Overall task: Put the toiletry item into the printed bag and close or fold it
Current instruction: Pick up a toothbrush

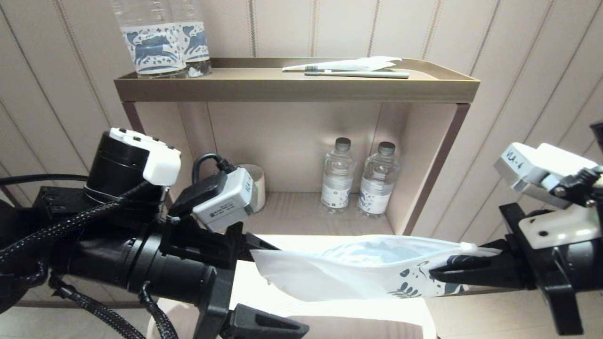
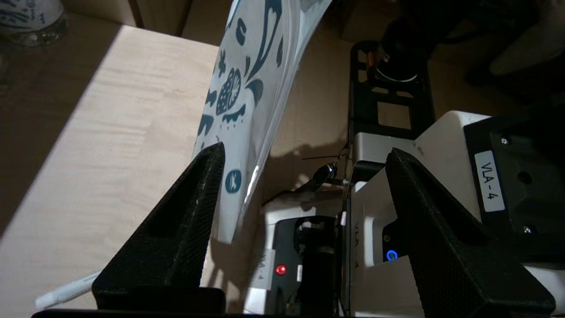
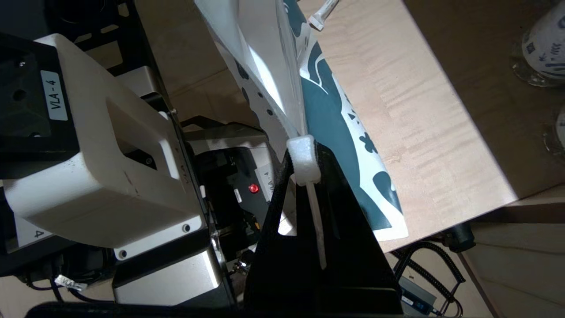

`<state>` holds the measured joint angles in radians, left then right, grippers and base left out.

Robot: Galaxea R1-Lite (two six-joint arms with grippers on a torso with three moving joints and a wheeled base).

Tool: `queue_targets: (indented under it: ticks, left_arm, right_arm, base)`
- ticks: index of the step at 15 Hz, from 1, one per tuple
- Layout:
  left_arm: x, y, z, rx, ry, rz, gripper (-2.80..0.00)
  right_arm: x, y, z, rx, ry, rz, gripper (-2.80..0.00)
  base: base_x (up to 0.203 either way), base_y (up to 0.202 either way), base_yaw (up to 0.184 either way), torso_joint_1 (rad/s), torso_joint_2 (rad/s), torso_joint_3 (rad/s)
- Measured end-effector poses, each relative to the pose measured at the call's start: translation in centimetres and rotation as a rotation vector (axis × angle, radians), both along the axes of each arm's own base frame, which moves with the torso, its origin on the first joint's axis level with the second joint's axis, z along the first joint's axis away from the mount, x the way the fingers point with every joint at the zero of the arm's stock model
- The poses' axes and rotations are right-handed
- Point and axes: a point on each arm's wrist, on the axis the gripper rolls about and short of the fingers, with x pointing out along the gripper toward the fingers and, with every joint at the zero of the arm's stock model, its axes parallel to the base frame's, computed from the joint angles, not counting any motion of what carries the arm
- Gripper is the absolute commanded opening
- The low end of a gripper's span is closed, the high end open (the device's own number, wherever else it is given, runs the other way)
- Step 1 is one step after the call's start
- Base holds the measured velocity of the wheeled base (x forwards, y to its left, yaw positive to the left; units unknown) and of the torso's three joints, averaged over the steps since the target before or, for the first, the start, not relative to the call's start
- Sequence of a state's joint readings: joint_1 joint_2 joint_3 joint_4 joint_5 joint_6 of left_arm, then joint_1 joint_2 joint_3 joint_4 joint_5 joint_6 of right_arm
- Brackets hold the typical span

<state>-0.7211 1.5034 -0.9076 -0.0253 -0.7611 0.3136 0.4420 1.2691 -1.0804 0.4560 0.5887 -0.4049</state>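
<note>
The printed bag point(image 1: 348, 270), translucent white with teal leaf prints, hangs level in the air over the table. My right gripper point(image 1: 431, 273) is shut on its right end, and a small white block point(image 3: 302, 159) on the bag's edge sits at that gripper's tips point(image 3: 304, 150). My left gripper point(image 1: 292, 287) stands open around the bag's left end. There the bag point(image 2: 247, 101) rests against one finger point(image 2: 207, 176) and stays clear of the other. A slim white rod point(image 2: 66, 293) lies on the table under the bag; it looks like the toiletry item.
The pale wooden table point(image 2: 110, 132) lies below both grippers. Behind it stands a shelf unit point(image 1: 297, 89) with a grey-green toothbrush point(image 1: 362, 74), a white wrapper and large bottles point(image 1: 160, 37) on top. Its niche holds two small bottles point(image 1: 338, 174) and a cup point(image 1: 258, 186).
</note>
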Motion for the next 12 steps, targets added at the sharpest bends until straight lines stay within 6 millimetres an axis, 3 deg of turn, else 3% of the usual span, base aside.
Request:
queue_targets:
  ticks: [6,12]
  left_arm:
    - [-0.4,3.8,-1.2,0.057,0.095,0.257,0.0]
    - [-0.7,3.7,-2.6,0.148,0.213,0.587,0.0]
  right_arm:
    - [1.3,-1.3,1.0,0.06,-0.071,-0.06,-2.8]
    - [1.8,-1.5,1.9,0.102,-0.132,-0.062,-2.8]
  base:
    - [0.0,0.0,0.0,0.0,0.0,0.0]
    - [0.0,0.0,0.0,0.0,0.0,0.0]
